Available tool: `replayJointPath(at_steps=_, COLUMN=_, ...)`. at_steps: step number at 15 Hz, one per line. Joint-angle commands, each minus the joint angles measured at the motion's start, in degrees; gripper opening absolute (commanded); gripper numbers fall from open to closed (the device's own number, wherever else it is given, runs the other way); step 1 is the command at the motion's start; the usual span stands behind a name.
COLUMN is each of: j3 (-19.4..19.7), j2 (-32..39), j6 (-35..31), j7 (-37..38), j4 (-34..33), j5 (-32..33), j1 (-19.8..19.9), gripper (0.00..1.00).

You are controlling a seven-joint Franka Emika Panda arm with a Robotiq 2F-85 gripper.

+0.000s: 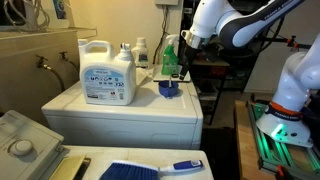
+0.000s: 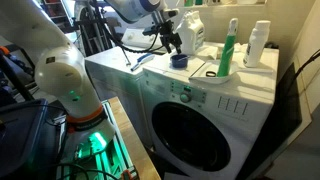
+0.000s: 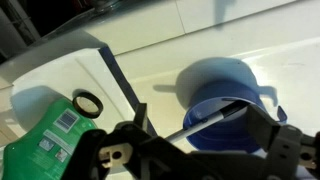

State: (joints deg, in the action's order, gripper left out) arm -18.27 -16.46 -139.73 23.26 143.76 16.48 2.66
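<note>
We see the hand [image 3: 195, 140] spread open, low over a blue cup [image 3: 225, 85] that stands upright on the white table [image 1: 150, 106]. A green bottle [image 3: 48, 140] stands just beside the cup, and a large white jug [image 1: 108, 72] stands farther along.

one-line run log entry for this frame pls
gripper: open, over blue cup | contact: unclear | cup: upright on washer top | nearby: green bottle, white jug
</note>
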Motion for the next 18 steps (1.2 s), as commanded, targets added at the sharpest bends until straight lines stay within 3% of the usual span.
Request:
replayJointPath(at_steps=1, j3=1.8, j2=0.2, j6=0.2, j7=0.4, j4=0.0, j5=0.7, j1=-1.7, gripper=1.00)
replayJointPath(at_steps=5, j3=1.8, j2=0.2, j6=0.2, j7=0.4, j4=0.0, j5=0.7, j1=-1.8, gripper=1.00)
replayJointPath(at_steps=7, j3=-0.6, j2=2.1, j6=8.7, j7=9.6, j4=-4.8, j5=2.1, j1=-0.4, gripper=1.00)
replayJointPath(at_steps=9, j3=-1.0, j2=4.6, j6=13.1, j7=15.9, j4=-8.9, j5=3.8, j1=0.0, gripper=1.00)
replayJointPath(at_steps=13, j3=0.5, j2=9.2, j6=22.9, j7=26.9, j4=-16.0, j5=5.1, j1=-1.6, gripper=1.00)
replayJointPath(at_steps=18, j3=4.1, j2=14.7, j6=30.4, j7=38.1, j4=-21.2, j5=3.0, j1=-3.3, gripper=1.00)
